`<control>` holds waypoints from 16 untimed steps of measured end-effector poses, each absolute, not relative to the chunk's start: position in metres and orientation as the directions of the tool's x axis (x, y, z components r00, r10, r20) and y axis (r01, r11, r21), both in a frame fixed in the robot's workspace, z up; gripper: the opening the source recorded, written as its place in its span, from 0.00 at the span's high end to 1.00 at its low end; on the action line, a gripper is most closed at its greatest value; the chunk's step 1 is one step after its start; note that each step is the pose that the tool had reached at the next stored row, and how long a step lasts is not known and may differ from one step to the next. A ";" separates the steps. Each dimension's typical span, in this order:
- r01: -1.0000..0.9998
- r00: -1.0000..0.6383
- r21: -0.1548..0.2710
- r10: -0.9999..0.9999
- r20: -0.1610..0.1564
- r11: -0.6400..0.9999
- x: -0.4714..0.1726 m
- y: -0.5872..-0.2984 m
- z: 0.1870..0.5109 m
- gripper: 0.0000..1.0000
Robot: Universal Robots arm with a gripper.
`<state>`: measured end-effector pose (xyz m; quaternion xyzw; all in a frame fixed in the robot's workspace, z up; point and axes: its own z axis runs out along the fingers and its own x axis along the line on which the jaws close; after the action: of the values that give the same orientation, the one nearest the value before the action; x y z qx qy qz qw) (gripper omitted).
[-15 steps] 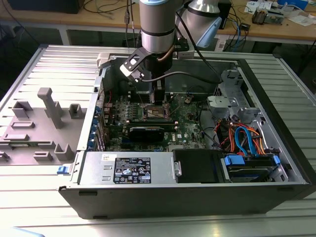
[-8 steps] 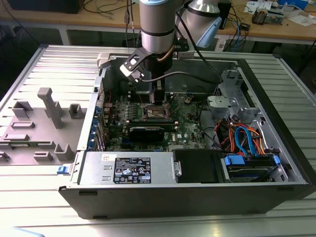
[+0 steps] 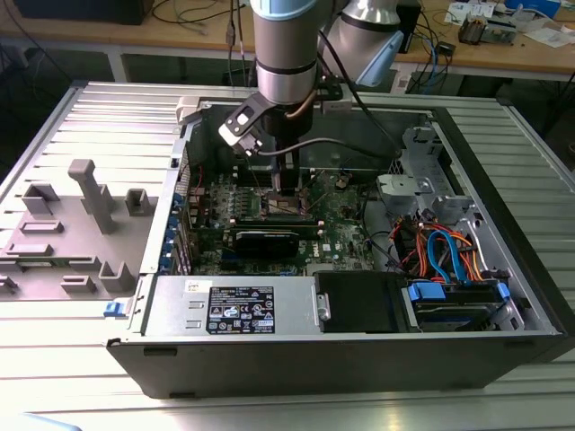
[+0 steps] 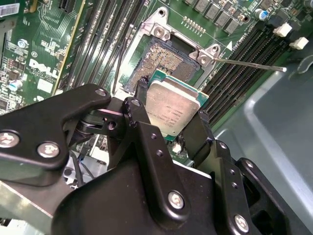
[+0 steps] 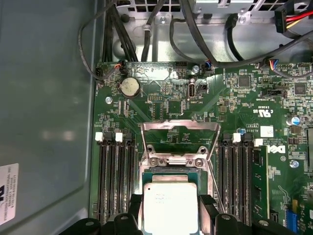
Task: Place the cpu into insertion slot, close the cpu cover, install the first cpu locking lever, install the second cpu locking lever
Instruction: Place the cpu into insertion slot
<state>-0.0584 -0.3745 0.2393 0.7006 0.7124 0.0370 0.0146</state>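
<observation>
Cpu [image 4: 172, 108], dull silver top, green edge, clamped between black fingers [image 4: 202, 131]

The cpu [image 4: 172, 108] is silver-grey, insertion slot [image 4: 166, 55] brownish-gold, circuit board [image 5: 234, 100] green.

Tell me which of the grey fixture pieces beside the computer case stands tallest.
The T-topped grey post, to the exterior view's left of the computer case. It rises well above the low blocks around it.
</observation>
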 end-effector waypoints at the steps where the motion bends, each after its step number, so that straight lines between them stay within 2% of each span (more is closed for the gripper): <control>1: 0.997 -0.018 0.073 0.999 0.031 0.015 -0.058 -0.375 0.238 0.46; 16: 0.997 -0.021 0.073 0.999 0.031 0.019 -0.060 -0.375 0.221 0.46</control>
<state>-0.0598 -0.3746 0.2211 0.6994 0.7137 0.0370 0.0145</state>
